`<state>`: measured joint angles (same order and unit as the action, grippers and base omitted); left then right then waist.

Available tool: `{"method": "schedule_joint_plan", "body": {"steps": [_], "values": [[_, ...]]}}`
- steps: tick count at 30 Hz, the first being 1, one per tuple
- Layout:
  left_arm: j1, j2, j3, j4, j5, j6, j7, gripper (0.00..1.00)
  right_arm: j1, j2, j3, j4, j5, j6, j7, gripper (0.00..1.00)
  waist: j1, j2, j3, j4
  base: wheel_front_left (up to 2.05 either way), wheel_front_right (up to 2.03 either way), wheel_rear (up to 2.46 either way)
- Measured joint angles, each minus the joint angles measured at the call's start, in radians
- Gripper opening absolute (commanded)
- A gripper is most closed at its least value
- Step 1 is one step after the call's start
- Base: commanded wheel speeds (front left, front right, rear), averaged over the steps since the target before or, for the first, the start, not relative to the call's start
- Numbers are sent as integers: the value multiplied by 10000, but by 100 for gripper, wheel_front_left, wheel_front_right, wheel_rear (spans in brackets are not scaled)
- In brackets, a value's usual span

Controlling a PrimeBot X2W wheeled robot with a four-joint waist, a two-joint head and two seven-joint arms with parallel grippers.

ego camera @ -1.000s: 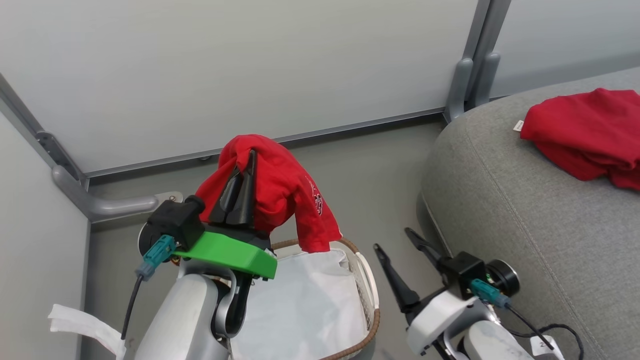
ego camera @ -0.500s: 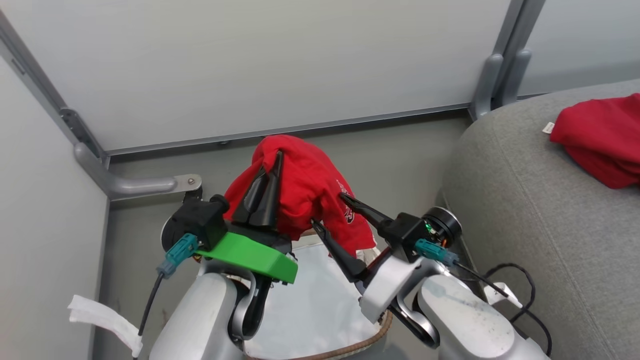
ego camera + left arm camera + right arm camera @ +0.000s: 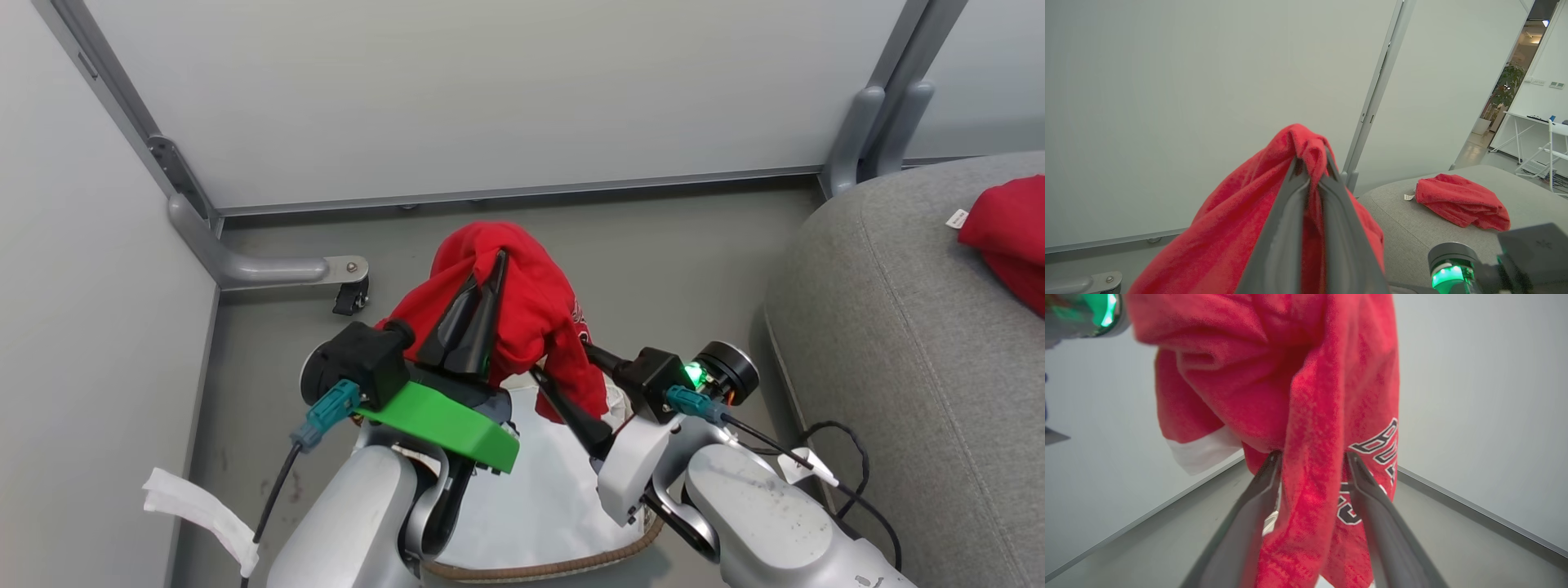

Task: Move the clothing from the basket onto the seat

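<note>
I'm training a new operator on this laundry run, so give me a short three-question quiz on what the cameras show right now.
1. True or false: the left tool is shut on a red garment held up over the basket.
2. Multiple choice: the other red garment lies A) in the basket, B) on the grey seat, C) on the floor.
3. Short answer: what hangs between the spread fingers of the right tool?

Key: 1 true. 2 B. 3 a fold of the held-up red garment, next to its lettering.
</note>
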<state>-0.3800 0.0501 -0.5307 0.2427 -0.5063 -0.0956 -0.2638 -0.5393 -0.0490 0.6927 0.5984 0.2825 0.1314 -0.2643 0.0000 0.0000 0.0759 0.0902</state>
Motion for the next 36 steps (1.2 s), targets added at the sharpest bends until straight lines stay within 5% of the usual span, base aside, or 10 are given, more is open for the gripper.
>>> {"method": "schedule_joint_plan", "body": {"steps": [2, 13, 14, 15, 23, 36], "values": [[-5, 0, -82, -15, -25, 0, 0, 0, -24, 0, -12, 113, 19, 0, 0, 0, 0, 0, 41, 43, 0, 0, 0], [-96, 0, -134, -61, 98, 132, 0, 0, -3, -4, -81, 56, 276, 0, 0, 0, 0, 0, 142, 32, 0, 0, 0], [-96, 0, -115, -71, 125, 169, 0, 23, 24, 0, -111, -6, 276, 0, 0, 0, 0, 0, 144, 6, 0, 0, 0], [-94, 2, -25, -82, 178, 224, 0, 100, 174, 6, -178, -155, 278, 0, 0, 0, 0, 0, 147, -87, 0, 0, 0], [106, -2, 556, 4, 966, 267, -2, 100, 745, -2, -731, -1078, 349, 0, 0, 0, 0, 0, 149, -876, 0, 0, 0], [561, -10, 1473, 405, 1613, -10, -2, 100, 1709, -19, -1197, -2173, 234, 0, 2, 0, 0, 0, 188, -3321, 0, 0, 0]]}}
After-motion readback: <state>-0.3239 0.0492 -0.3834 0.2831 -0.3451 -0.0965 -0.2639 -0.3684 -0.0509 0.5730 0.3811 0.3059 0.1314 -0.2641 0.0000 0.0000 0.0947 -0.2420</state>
